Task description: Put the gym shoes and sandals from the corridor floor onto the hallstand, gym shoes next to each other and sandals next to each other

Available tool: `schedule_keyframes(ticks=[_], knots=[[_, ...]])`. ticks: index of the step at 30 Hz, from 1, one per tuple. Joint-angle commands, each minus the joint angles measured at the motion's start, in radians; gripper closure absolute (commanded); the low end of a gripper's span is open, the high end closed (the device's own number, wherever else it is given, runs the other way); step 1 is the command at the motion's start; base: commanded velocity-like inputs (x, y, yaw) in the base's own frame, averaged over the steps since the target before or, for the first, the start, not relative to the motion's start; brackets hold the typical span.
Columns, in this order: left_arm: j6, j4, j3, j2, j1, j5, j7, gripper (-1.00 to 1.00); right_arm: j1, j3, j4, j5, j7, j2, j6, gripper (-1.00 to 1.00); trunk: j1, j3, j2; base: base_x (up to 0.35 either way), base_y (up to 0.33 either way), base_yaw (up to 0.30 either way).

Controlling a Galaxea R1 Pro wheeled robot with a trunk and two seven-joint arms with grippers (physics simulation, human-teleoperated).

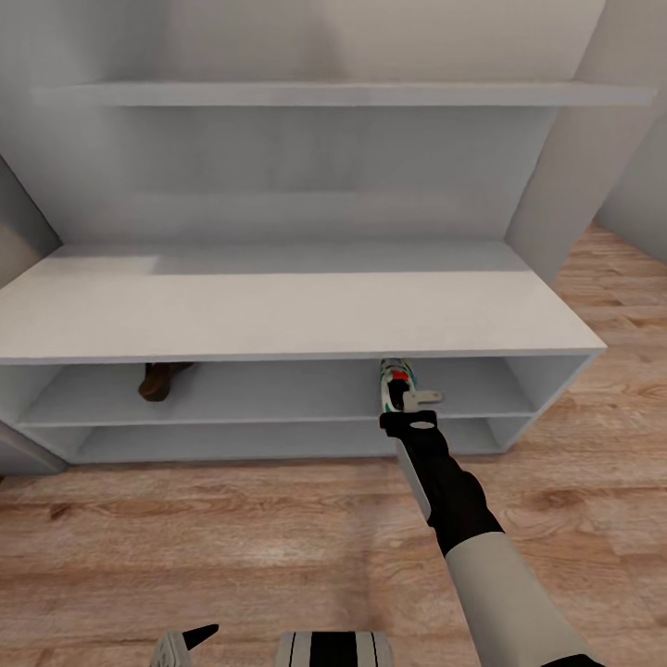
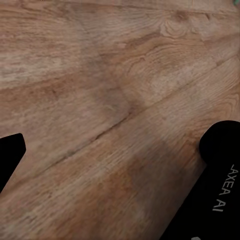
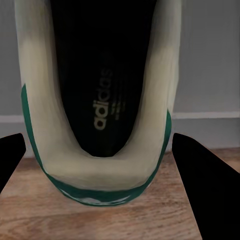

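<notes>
While the head view looks down on the hallstand (image 1: pixel 278 315), the right arm reaches forward from the lower right, and its right gripper (image 1: pixel 408 408) sits at the front edge of the upper open shelf, toward the unit's right end. A gym shoe (image 1: pixel 396 375) is at the gripper, heel toward the robot, white with green and a red accent, its toe hidden under the bench top. Whether its sole rests on the shelf cannot be told from here. Toward the left end of the same shelf lies a dark brown sandal (image 1: pixel 159 380), well apart from the shoe. Wood-grain corridor floor (image 1: pixel 232 537) runs in front of the unit. At the bottom edge of this view a tip of the left gripper (image 1: pixel 190 639) shows.

From the left wrist view, the left gripper (image 2: pixel 120 170) hangs over bare floor planks (image 2: pixel 100 75); its two dark fingers (image 2: pixel 215 190) stand wide apart with nothing between them.

From the right wrist view, the shoe's heel opening (image 3: pixel 97 100) faces the camera, dark insole inside. The right gripper (image 3: pixel 97 170) has a finger (image 3: pixel 200 175) on either side of the heel, set slightly apart from it, so a grip looks unlikely but is not certain.
</notes>
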Motion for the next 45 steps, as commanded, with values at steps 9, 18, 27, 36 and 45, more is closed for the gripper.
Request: schedule_keyframes(ticks=[9,18,27,36,45], knots=[[-0.005,-0.001,0.008,-0.001,-0.001,-0.01,-0.004,-1.0,0.0,0.001,-0.001,0.004,-0.002,0.0,0.007,1.0,0.0,-0.001,0.0,0.138,0.0,0.0],[-0.007,0.0,0.007,-0.001,-0.001,-0.01,-0.004,-1.0,0.0,0.001,-0.001,0.004,-0.002,0.0,0.007,1.0,0.0,-0.001,0.0,0.127,-0.018,0.0],[-0.007,0.001,0.007,-0.001,-0.001,-0.01,-0.004,-1.0,0.0,0.001,-0.001,0.004,-0.002,0.0,0.007,1.0,0.0,-0.001,0.0,0.066,-0.04,0.0],[-0.007,-0.001,0.007,-0.002,-0.001,-0.01,-0.004,-1.0,0.0,0.001,-0.001,0.005,-0.002,0.0,0.007,1.0,0.0,-0.001,0.0,0.109,-0.062,0.0],[-0.007,-0.001,0.007,-0.002,-0.001,-0.01,-0.004,-1.0,0.0,0.001,-0.001,0.005,-0.002,0.0,0.007,1.0,0.0,-0.001,0.0,0.065,-0.037,0.0]])
